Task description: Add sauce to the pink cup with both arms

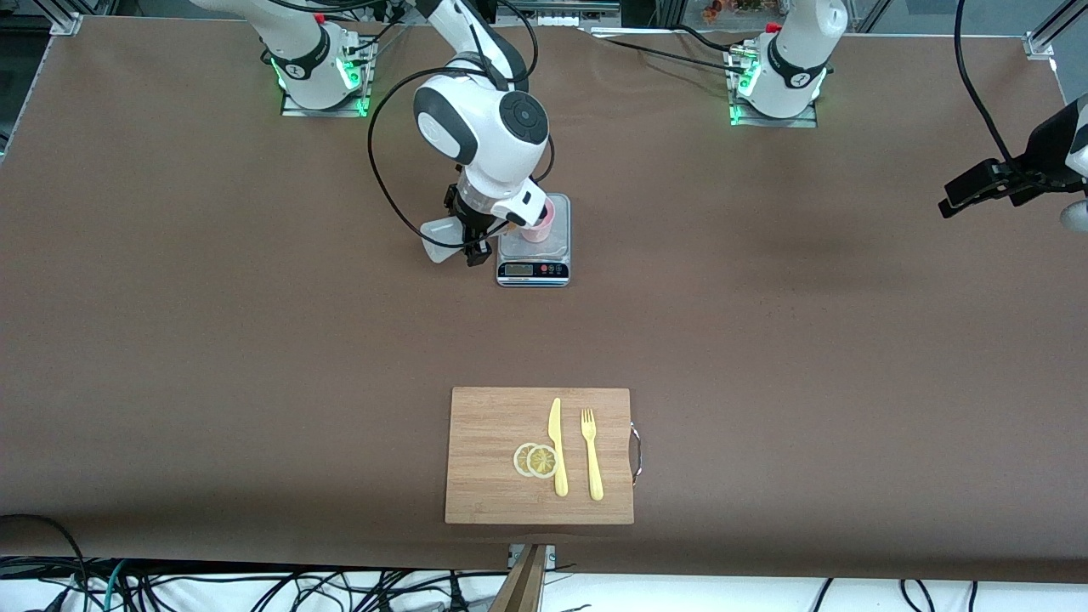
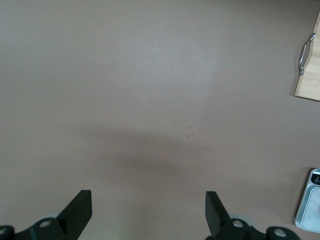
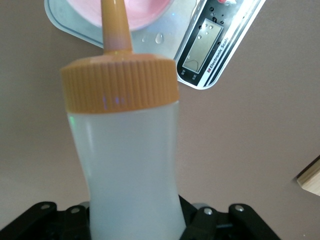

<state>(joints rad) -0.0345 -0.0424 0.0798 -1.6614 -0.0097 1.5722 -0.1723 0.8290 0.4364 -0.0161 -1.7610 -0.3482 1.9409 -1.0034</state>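
Observation:
My right gripper (image 1: 473,241) is shut on the sauce bottle (image 1: 442,239), a whitish squeeze bottle with an orange cap. The bottle is tipped on its side, its nozzle pointing at the pink cup (image 1: 541,223). The cup stands on a small kitchen scale (image 1: 533,270). In the right wrist view the bottle (image 3: 127,165) fills the frame between my gripper's (image 3: 135,222) fingers, and its nozzle tip is over the cup's rim (image 3: 150,12). My left gripper (image 1: 950,204) hangs open and empty over bare table at the left arm's end; in its wrist view (image 2: 148,202) nothing is between the fingers.
A wooden cutting board (image 1: 493,476) lies near the front edge with a yellow knife (image 1: 558,446), a yellow fork (image 1: 592,455) and two lemon slices (image 1: 535,460). The board's handle end (image 2: 306,55) and the scale's corner (image 2: 310,210) show in the left wrist view.

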